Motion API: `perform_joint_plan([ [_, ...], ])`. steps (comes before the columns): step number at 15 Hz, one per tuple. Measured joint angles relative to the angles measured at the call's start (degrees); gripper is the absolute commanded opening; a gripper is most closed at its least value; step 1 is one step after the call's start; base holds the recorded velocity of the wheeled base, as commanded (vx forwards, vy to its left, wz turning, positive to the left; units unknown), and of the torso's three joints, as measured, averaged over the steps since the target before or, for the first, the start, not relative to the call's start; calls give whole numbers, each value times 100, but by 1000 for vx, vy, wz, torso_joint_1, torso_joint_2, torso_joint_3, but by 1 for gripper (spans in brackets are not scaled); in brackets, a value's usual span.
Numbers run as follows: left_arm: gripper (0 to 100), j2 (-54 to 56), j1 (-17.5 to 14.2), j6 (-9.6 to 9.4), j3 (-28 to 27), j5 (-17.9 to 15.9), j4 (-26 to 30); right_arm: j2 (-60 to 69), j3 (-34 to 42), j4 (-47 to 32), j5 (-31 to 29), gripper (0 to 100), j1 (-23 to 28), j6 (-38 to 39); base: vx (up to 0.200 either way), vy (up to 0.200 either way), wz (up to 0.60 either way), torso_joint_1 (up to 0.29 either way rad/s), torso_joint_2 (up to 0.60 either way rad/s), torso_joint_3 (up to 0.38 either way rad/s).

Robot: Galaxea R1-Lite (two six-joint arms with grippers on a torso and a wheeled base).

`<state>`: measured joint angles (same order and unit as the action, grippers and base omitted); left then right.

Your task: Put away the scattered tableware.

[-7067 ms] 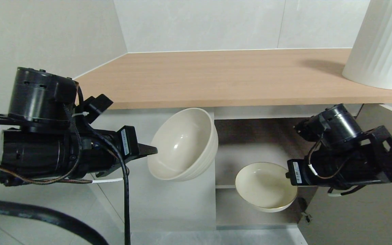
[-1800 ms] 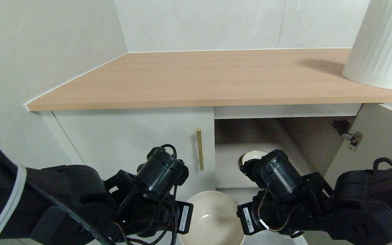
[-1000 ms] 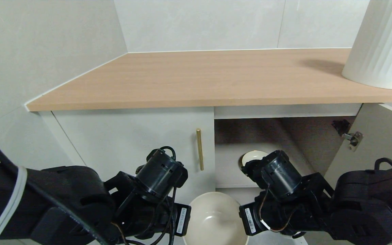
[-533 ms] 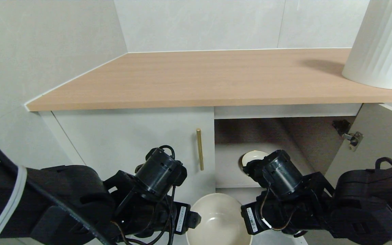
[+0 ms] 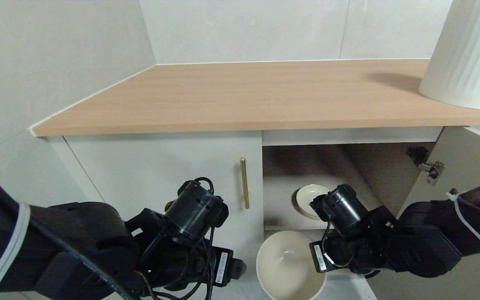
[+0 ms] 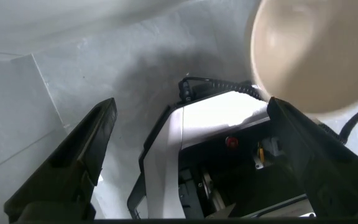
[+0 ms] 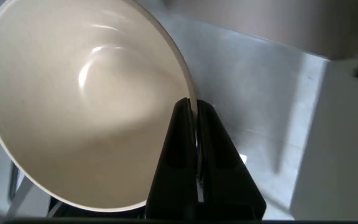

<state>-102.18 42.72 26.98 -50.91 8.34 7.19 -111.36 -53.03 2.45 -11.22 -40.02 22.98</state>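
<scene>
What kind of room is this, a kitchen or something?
Most likely a kitchen: a wooden countertop against tiled walls, white cabinets below, one open with a small dish inside, and a bowl in front of it.

head cam: high up, facing forward and down over the wooden countertop (image 5: pixel 265 96) and the open cabinet (image 5: pixel 340 166) under it, mid range, both arms low in frame
left wrist cam: looks out through the left gripper (image 6: pixel 191 106), fingers spread wide, at the pale floor and the robot's base farther off, bowl (image 6: pixel 309 56) nearer
right wrist cam: very close, sighting along the right gripper (image 7: pixel 195 124) clamped on the bowl's rim (straight into its inside)
overlap: the bowl shows in all three
</scene>
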Motion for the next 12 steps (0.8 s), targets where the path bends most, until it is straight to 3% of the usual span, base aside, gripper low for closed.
perform_joint_plan([
  [4, 100, 54, 0, 0, 0, -2, 0, -316, -380, 197, -110, 0, 784, 299, 0, 0, 0, 0, 0, 0],
  [9, 100, 65, 4, 0, 4, -2, 2, -542, -669, 1274, -104, 0, 1263, 1072, 0, 0, 0, 0, 0, 0],
  [12, 100, 65, 4, 0, 2, 0, 2, -680, -857, 1449, -129, 0, 1475, 1397, 0, 0, 0, 0, 0, 0],
])
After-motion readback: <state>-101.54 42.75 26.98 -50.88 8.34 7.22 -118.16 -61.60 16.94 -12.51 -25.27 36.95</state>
